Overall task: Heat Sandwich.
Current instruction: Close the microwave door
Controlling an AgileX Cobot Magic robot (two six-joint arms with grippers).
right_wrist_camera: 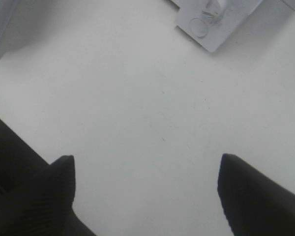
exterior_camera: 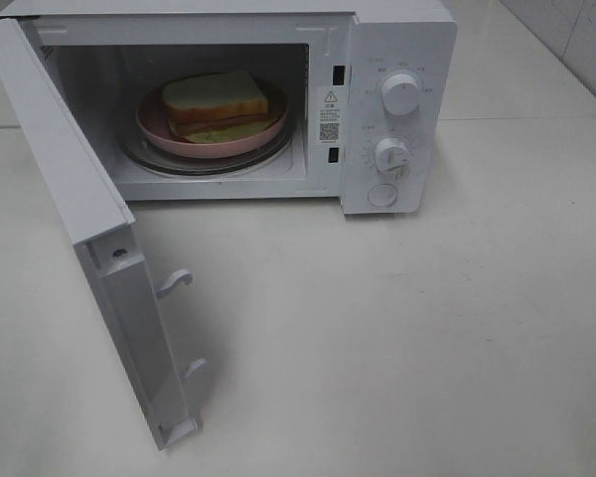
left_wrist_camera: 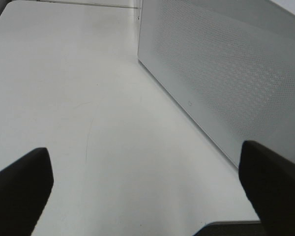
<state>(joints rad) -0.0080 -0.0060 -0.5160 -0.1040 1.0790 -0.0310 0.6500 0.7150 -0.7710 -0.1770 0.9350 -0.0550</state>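
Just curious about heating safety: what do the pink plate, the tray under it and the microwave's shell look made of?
Pink plate: probably plastic or melamine, matte and evenly coloured; ceramic is possible. Tray: likely glass, see-through with a shiny rim. Microwave shell: painted metal or plastic, smooth white with soft sheen; cannot tell which.

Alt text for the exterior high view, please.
A sandwich on a pink plate sits inside a white microwave whose door stands wide open, on a white table.
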